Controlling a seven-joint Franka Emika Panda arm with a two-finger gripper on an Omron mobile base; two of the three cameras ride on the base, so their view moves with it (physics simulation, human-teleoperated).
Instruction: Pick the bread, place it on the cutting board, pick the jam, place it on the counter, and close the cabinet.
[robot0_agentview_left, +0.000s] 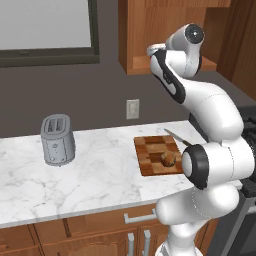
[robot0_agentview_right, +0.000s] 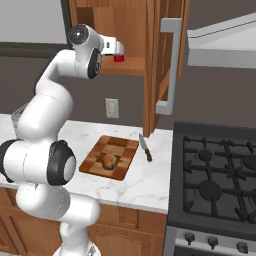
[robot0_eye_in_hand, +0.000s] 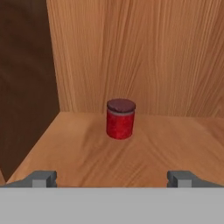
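The gripper (robot0_eye_in_hand: 112, 178) is held wide open and empty at the cabinet (robot0_agentview_right: 150, 30) shelf, facing the jam (robot0_eye_in_hand: 120, 118), which stands upright farther in. The bread (robot0_agentview_right: 109, 161) is seen lying on the board (robot0_agentview_right: 95, 161) on the table (robot0_agentview_left: 95, 170).

The arm (robot0_agentview_right: 50, 115) reaches high and forward, its jaws spread wide.

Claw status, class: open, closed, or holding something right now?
Claw: open, empty, fingertips wide apart, facing the jam on the cabinet shelf.
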